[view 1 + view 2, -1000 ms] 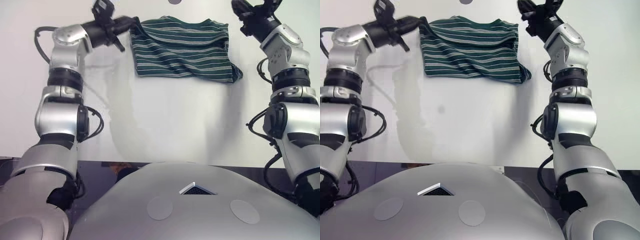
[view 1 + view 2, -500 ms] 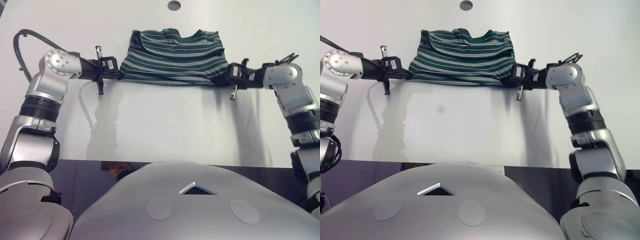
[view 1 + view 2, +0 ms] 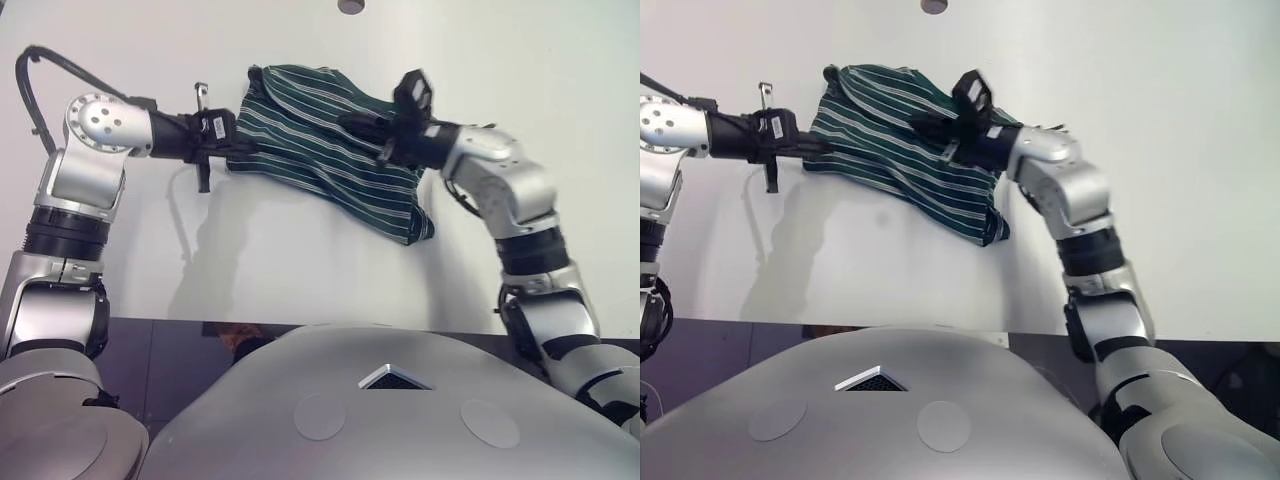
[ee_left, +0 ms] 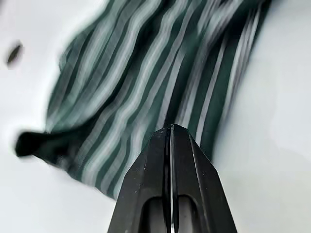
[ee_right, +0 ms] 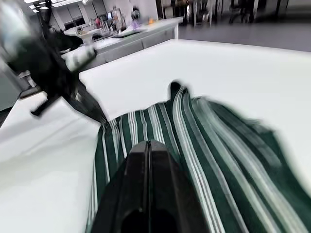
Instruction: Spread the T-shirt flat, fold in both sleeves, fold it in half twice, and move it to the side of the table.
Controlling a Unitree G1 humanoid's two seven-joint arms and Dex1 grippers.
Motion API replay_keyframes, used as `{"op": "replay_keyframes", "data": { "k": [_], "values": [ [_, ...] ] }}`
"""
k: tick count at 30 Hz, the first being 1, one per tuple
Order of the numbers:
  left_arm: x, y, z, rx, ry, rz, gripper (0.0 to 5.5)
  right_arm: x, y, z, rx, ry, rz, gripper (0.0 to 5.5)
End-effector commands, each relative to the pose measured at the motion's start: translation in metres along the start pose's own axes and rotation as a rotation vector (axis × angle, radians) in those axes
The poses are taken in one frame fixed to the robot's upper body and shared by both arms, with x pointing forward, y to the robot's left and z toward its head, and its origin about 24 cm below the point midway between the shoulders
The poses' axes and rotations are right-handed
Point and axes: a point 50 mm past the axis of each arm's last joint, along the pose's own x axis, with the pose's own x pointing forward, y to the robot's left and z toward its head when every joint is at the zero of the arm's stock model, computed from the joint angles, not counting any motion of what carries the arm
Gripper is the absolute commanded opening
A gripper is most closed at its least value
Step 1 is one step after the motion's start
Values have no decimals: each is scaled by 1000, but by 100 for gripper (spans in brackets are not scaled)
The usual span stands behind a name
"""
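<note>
From my station I see the shirt [image 3: 320,160], dark green with thin pale stripes, on the far part of the white surface [image 3: 300,270]. It lies just this side of a round hole [image 3: 350,5] in the top. It is bunched and creased, not flat. It runs as a slanted band from the robot's left down toward its right, and one corner [image 3: 420,232] droops to a point on the nearer right side.

The left fingers [image 3: 224,150] are clenched on the shirt's left edge. That arm comes in from the left, low over the surface, and the cloth narrows to a pinch at the tips. In the left wrist view the two fingers are pressed tight together, with the stripes fanning away just past them.

The right fingers [image 3: 365,125] are clenched as well, over the shirt near the middle, holding none of it. The right forearm is bent inward across the right half of the surface. The right wrist view shows them closed into one dark wedge with striped folds spreading right at the tip, and the left arm [image 5: 48,63] is a dark blur beyond the cloth.

I cannot tell how much of the shirt rests on the surface and how much hangs from the left grip.
</note>
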Motion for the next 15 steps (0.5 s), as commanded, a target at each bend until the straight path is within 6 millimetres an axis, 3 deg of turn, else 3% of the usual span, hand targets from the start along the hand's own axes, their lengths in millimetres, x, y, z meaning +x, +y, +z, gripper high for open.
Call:
{"op": "replay_keyframes", "data": {
  "k": [1, 4, 8, 11, 13, 15],
  "values": [
    [50, -13, 14, -37, -7, -59, 5, 26, -14, -24, 1, 120, -61, 0],
    [70, -39, -1, -136, 88, -144, 5, 34, -19, -30, -1, 141, -78, 0],
    [68, -76, -37, -278, 231, -309, 5, 36, -20, -38, -8, 180, -79, 0],
    [70, -99, -58, -316, 300, -375, 5, 31, -30, -30, -13, 187, -82, 0],
    [74, -105, -59, -322, 286, -371, 5, 21, -56, -15, -61, 210, -185, 0],
    [77, -108, -59, -324, 268, -365, 5, 0, -93, 11, -123, 195, -422, 0]
  ]
}}
